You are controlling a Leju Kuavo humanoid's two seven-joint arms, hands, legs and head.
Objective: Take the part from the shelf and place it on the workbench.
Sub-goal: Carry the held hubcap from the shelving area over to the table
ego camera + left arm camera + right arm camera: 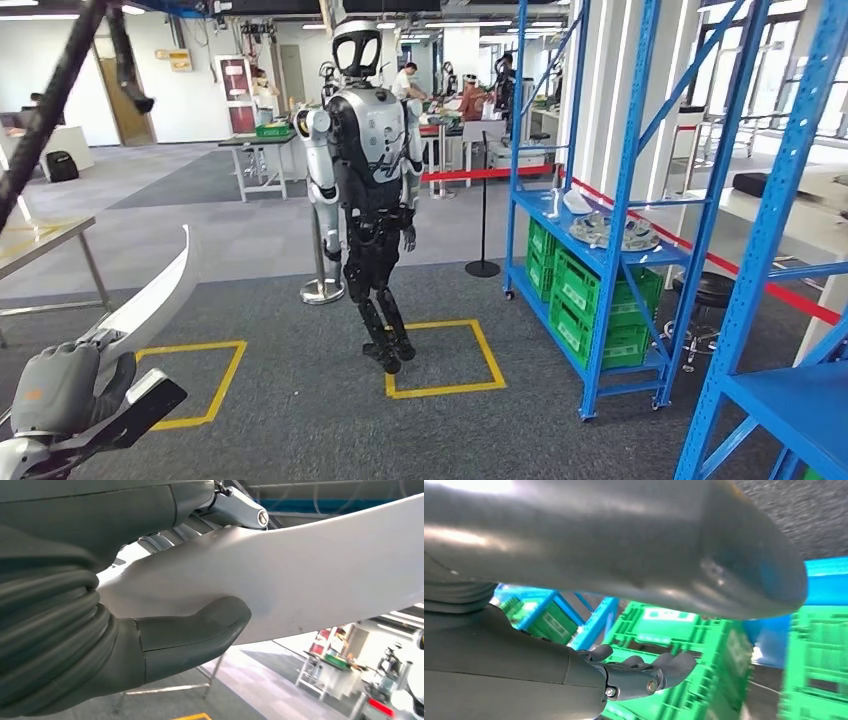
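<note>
Left hand (55, 390) sits at seven o'clock in the head view, wrapped tight around the part (150, 295), a long curved white blade that sweeps up toward one o'clock from the grip. In the left wrist view the thumb (200, 630) presses flat against the part's (300, 575) pale face, and the darker fingers (235, 510) clamp over its other side. That's a firm hold, part off the shelf and in the air over grey carpet.

Right hand (644, 672) shows in its wrist view with fingers loosely curled and apart, nothing in them, green crates (674, 630) and blue shelf posts blurred beyond.

Further out, yellow floor squares (440, 360) at six o'clock, and another humanoid (370, 170) standing at twelve. The blue shelf (620, 200) runs from two to four o'clock, with crates (590, 300) stacked low and grey parts (610, 232) on its middle level. A table (40, 240) edges in at nine o'clock.
</note>
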